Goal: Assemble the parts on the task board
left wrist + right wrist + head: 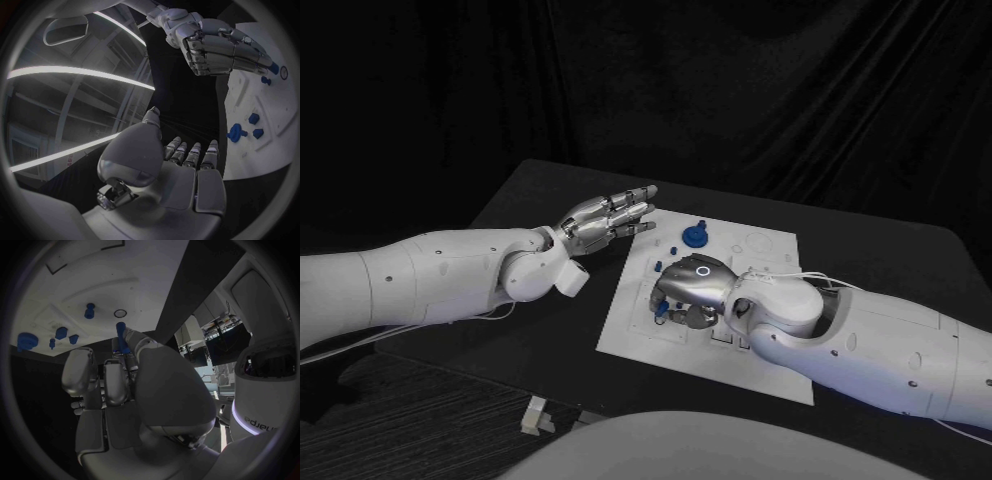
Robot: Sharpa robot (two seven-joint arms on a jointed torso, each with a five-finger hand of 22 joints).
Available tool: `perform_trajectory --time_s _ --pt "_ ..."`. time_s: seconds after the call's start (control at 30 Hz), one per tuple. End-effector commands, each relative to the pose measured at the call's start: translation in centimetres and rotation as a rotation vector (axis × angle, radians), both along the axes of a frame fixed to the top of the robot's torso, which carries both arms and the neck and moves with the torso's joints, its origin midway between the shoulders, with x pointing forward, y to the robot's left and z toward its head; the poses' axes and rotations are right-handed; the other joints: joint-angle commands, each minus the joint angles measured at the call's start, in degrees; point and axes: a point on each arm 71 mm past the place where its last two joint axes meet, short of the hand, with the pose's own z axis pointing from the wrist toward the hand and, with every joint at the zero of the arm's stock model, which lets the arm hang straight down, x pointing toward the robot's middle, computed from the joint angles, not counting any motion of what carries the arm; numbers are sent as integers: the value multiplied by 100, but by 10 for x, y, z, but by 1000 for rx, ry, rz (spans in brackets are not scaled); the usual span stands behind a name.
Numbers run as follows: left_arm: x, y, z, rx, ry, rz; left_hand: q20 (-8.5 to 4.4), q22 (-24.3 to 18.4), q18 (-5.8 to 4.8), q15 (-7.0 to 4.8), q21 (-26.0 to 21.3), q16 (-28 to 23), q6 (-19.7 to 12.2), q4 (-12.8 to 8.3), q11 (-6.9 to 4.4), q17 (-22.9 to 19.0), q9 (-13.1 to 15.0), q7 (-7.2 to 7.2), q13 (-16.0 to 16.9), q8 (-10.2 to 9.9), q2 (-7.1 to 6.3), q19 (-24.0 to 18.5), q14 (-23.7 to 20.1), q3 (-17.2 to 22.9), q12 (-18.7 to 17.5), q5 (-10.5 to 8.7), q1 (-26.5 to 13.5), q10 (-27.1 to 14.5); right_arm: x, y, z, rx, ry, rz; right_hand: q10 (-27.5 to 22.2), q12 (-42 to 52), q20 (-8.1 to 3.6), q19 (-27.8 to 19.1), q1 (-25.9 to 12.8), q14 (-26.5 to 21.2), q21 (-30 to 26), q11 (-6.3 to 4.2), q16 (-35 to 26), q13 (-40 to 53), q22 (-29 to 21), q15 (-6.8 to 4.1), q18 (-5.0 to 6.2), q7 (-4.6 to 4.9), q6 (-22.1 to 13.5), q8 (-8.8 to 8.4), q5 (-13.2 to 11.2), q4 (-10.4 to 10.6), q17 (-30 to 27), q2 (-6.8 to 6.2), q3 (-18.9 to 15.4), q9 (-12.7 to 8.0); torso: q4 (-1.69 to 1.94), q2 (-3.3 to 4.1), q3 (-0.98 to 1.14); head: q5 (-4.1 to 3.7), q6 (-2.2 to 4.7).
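I see the task board mid-table, right hand over its near-left part, much nearer the work than the left hand, which hovers off the board's far-left corner, fingers straight and slightly apart, holding nothing. Right fingers are curled tight, pinching a blue peg; its long axis points toward the board. Small ring hole sits just beyond the tip, likely the target. Loose blue parts lie far-left on the board.
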Motion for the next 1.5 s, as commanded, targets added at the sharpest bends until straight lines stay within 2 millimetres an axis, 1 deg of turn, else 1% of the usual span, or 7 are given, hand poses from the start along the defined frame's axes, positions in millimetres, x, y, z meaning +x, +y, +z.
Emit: perform_trajectory --time_s 0.03,0.07,0.17,0.23,0.57,1.2,1.5 --pt "0 -1 1 -20 -4 -4 0 -5 82 48 -16 -21 3 -40 24 -6 8 54 -9 29 40 -37 -2 2 -20 37 25 0 -1 2 -3 -31 -28 13 181 -9 -42 6 -11 104 32 -139 11 17 878 -2 -20 2 -61 -28 -22 3 -1 -50 35 -10 1 0 0 8 0" --pt "0 -1 1 -20 -3 -4 -2 -9 81 48 -18 -21 3 -41 25 -6 8 55 -9 29 41 -39 -2 2 -20 38 26 0 -1 2 -4 -32 -27 13 181 -10 -41 7 -11 104 36 -138 12 17 879 -2 -20 2 -63 -30 -22 1 0 -51 38 -10 8 1 0 4 0" --pt "-1 -1 0 -21 -3 -5 -3 -12 80 48 -19 -21 1 -42 26 -6 8 56 -9 29 43 -41 -2 2 -20 40 26 0 -1 3 -5 -35 -26 12 184 -15 -40 5 -12 104 32 -137 13 18 878 0 -20 4 -73 -40 -23 -5 4 -55 49 -11 1 2 0 10 0" --pt "-1 -1 0 -21 -2 -5 -3 -12 80 48 -19 -21 1 -42 26 -6 8 56 -9 29 43 -41 -2 2 -20 40 26 0 -1 4 -6 -37 -25 10 184 -15 -40 5 -12 104 32 -137 13 18 878 0 -20 4 -73 -40 -23 -5 4 -55 49 -11 6 1 -2 2 0" --pt "-1 -2 -1 -22 1 -9 -7 -11 78 48 -20 -21 28 -44 29 -6 12 62 -9 35 50 -43 -2 4 -20 48 26 0 -2 5 -9 -57 -13 9 198 -26 -38 3 -11 103 32 -135 13 21 878 2 -19 10 -98 -65 -16 -27 5 -66 80 -14 -6 -2 -1 8 0" --pt "-1 -3 -2 -23 7 -15 -8 0 79 50 -18 -21 68 -49 37 -6 19 75 -9 46 62 -40 -2 6 -20 61 27 0 -2 3 -26 -79 15 -10 226 -31 -36 -1 -11 100 29 -135 10 30 877 3 -18 16 -115 -89 17 -57 3 -72 125 -15 -2 -1 -1 34 0" --pt "-1 -3 -3 -22 11 -18 -8 7 81 50 -16 -21 67 -49 40 -6 19 80 -9 47 70 -38 -2 8 -20 65 26 0 -2 1 -29 -100 -29 -13 240 -38 -35 -7 -15 92 21 -133 0 35 875 4 -16 21 -122 -105 58 -82 -15 -79 157 -13 -2 -2 -1 28 0"
